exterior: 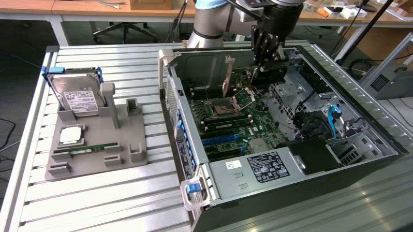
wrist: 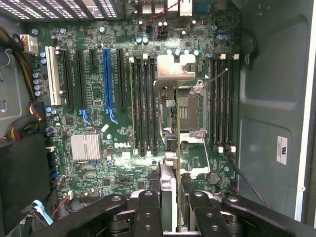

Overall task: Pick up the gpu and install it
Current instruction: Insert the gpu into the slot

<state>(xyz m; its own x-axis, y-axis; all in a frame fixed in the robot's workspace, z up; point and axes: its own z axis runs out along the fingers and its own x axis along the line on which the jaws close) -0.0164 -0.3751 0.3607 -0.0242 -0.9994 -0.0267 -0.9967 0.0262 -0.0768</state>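
Grey moulded holder [exterior: 96, 145] sits on the slatted bench [exterior: 129, 198] at the exterior view's left, carrying a hard drive [exterior: 76, 96], a processor chip [exterior: 69, 136] and a green RAM stick [exterior: 87, 151]. To its right lies the open computer case [exterior: 200, 67] with the motherboard [exterior: 255, 128] facing up, and the arm [exterior: 213, 19] reaches down into it near the far wall.

In the wrist view the jaws are clenched on the gpu [wrist: 176, 158]. It shows edge-on as a thin strip between the fingers [wrist: 148, 212], hanging over the processor socket [wrist: 190, 111]. In the exterior view I can't cleanly pick the card out of the clutter under the arm, so how high it hangs above the board is a guess.

By my reckoning the pick-up is done and carrying the card to its slot is the step in hand. The long blue expansion slot [wrist: 107, 81] lies well apart from the card, beyond a bank of memory slots [wrist: 143, 108]. Seating it would call for the card's lower edge lined up along a slot, the end bracket toward the case's rear wall, and a straight, even press.
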